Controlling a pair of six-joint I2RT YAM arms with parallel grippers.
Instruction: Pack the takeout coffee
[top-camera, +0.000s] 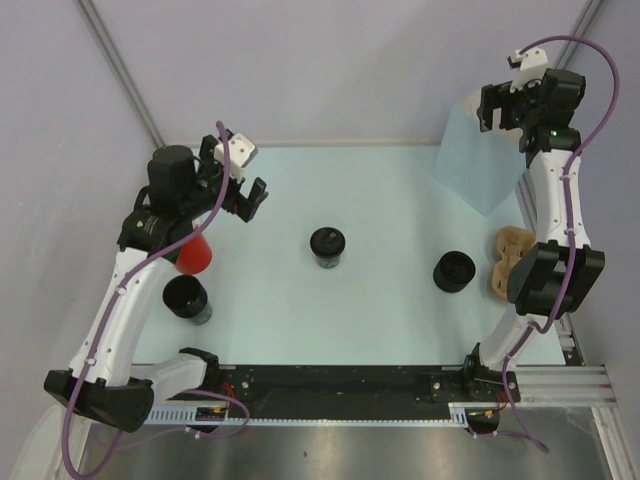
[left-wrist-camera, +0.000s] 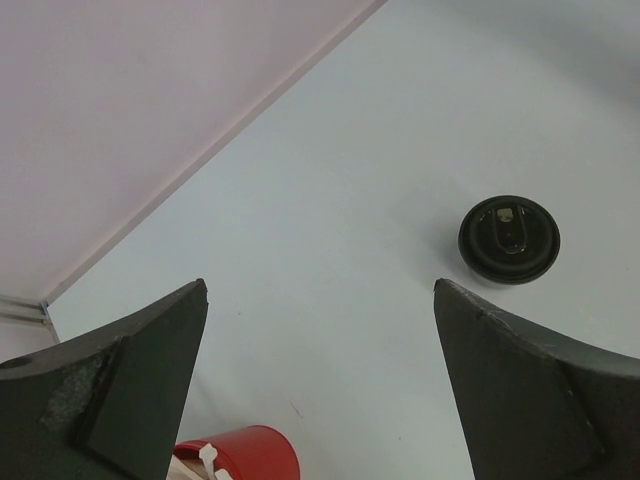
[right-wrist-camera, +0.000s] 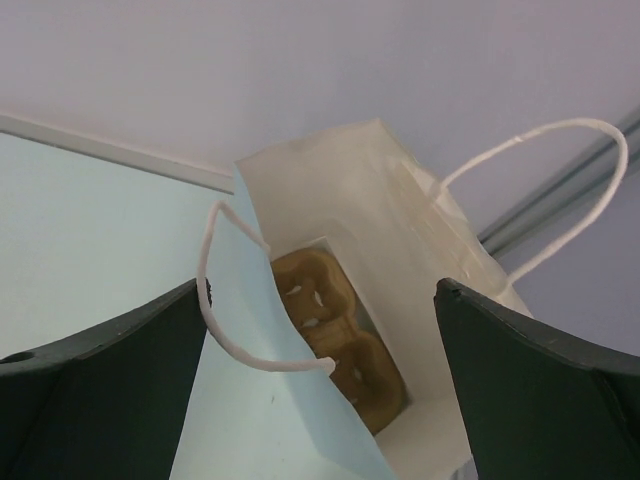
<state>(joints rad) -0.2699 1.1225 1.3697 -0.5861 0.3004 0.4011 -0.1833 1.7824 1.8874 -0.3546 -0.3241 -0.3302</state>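
Coffee (top-camera: 327, 246) sits well left of the bag (top-camera: 476, 168). I see my right gripper (right-wrist-camera: 320, 290) over the bag and my left gripper (left-wrist-camera: 321, 287) far left of it, both with jaws apart.

Counter (top-camera: 390, 190): pale blue, backed by grey walls. Red cup (top-camera: 196, 256) is lying on its side at the left. Pale-blue paper bag (top-camera: 478, 168) is stood open at the far right, its white cord handles (right-wrist-camera: 560, 190) raised. Brown pulp carrier (right-wrist-camera: 335, 340) is seen at its bottom. Second carrier (top-camera: 503, 258) is laid on the counter near the bag.
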